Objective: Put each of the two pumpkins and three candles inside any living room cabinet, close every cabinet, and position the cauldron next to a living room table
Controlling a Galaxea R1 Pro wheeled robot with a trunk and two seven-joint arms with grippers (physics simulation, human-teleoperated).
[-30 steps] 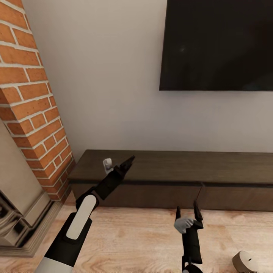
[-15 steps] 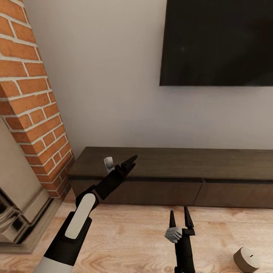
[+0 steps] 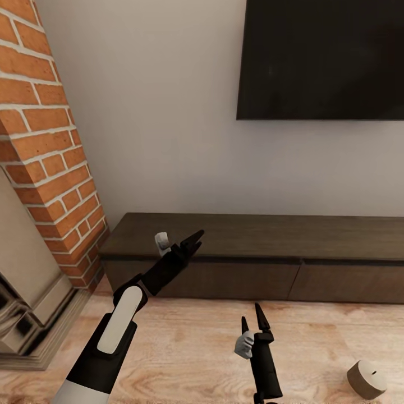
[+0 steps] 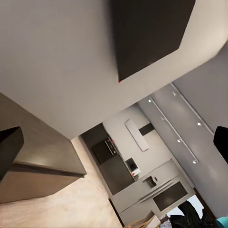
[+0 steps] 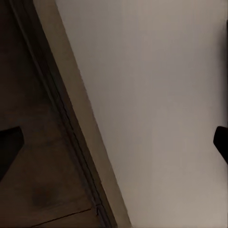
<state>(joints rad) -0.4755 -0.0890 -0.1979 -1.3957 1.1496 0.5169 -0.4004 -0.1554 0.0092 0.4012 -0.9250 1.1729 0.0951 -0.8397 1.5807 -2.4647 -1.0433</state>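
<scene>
We see a long, low, dark brown cabinet [image 3: 264,255] standing against the pale wall [image 3: 163,123]. Its drawer fronts are flat and shut. A big black TV screen [image 3: 322,59] hangs on the wall above it. A red brick column [image 3: 47,151] rises on the left, and a beige fireplace [image 3: 25,303] sits at its foot.

Our left claw [image 3: 193,240] is held up in front of the left end of the cabinet. In the left wrist view its two dark fingers sit far apart, so it is wide apart and holds nothing. Our right claw [image 3: 252,317] points up over the wooden floor [image 3: 185,342], near the cabinet's front. Its fingers are apart too, with nothing between them.

One short beige candle [image 3: 366,379] stands on the floor, well off to the right of our right claw.
</scene>
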